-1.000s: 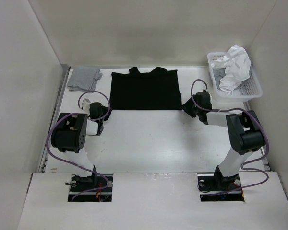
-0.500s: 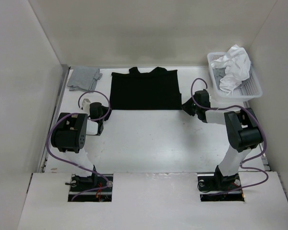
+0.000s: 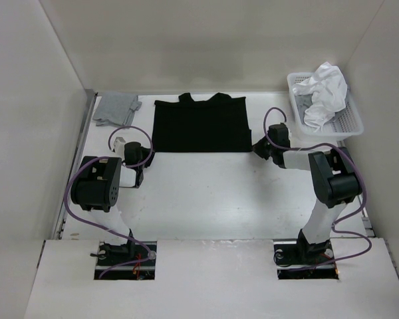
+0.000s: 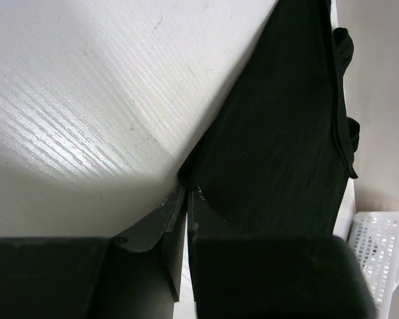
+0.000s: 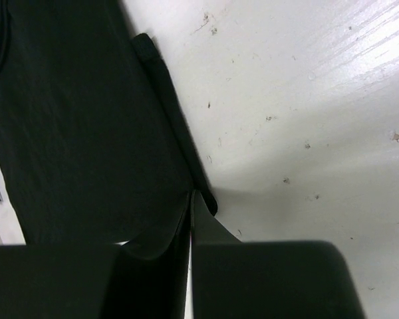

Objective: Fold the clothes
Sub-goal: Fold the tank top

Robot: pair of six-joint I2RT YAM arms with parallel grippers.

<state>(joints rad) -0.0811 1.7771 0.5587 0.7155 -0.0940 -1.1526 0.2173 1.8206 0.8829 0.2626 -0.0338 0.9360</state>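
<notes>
the right gripper is closing in from where it was sitting a second ago, its jaws, wide then, now pressing together at the lower right corner of the black t-shirt. the left gripper is holding its place at the lower left corner, its jaws likewise shut to a thin slit. in both wrist views the fingertips are meeting right on the hem, so each appears to be pinching fabric.

the shirt is lying flat on the table in the upper middle of the top view, its collar toward the top and its wide axis running left to right. it is stretching away from both grippers toward the top of the frame, each arm at its nearer corner. the hem looks set to go up toward the collar.
</notes>
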